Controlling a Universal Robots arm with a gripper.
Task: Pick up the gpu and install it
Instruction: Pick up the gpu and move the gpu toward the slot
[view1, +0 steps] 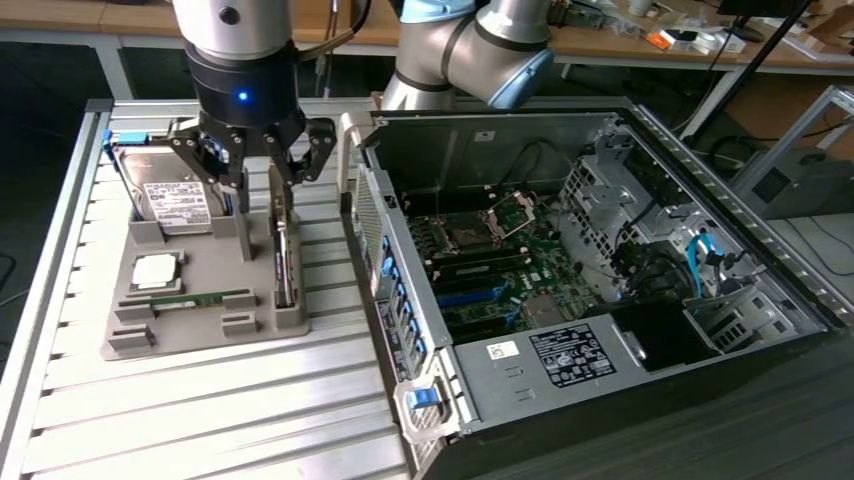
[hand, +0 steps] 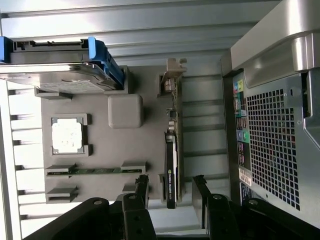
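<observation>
The gpu (view1: 283, 250) stands on its long edge in a slot along one side of a grey holder (view1: 200, 335), on the side nearest the computer case. In the wrist view the gpu (hand: 172, 145) is a thin dark card with its silvery bracket (hand: 175, 67) at the far end. My gripper (view1: 260, 188) hangs just above the card's near end, open. Seen from the wrist, the gripper (hand: 171, 189) has one black finger (hand: 141, 187) on each side of the card, not touching it. Nothing is held.
The holder (hand: 125, 112) also carries a hard drive (view1: 174, 195), a processor chip (view1: 154, 270) and a green memory stick (view1: 187, 300). An open computer case (view1: 587, 250) with its motherboard (view1: 494, 260) lies at the exterior view's right, close to the holder, on a slatted metal table (view1: 200, 420).
</observation>
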